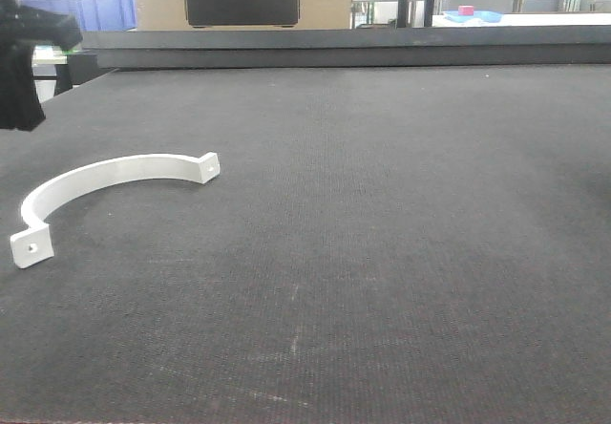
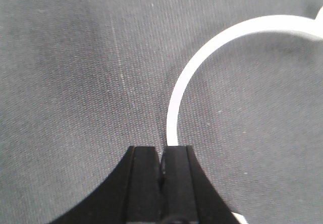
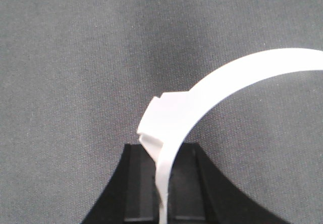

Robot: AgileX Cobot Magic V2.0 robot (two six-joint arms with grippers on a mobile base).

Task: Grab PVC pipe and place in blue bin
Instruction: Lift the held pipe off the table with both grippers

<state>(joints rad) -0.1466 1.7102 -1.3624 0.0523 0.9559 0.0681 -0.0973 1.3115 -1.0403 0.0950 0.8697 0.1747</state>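
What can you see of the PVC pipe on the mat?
The PVC pipe is a thin, flat white half-ring strap, matte plastic by the look, with a small holed tab at each end. It lies on the black mat, left of centre, apparently on its edge, open side toward the camera. Nothing but the mat touches it there. The right end effector is shut on a like strap; same piece or not, I cannot tell.

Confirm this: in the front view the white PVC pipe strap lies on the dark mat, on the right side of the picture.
Wrong side. The PVC pipe lies on the dark mat on the left side of the picture, as the exterior front-facing view shows.
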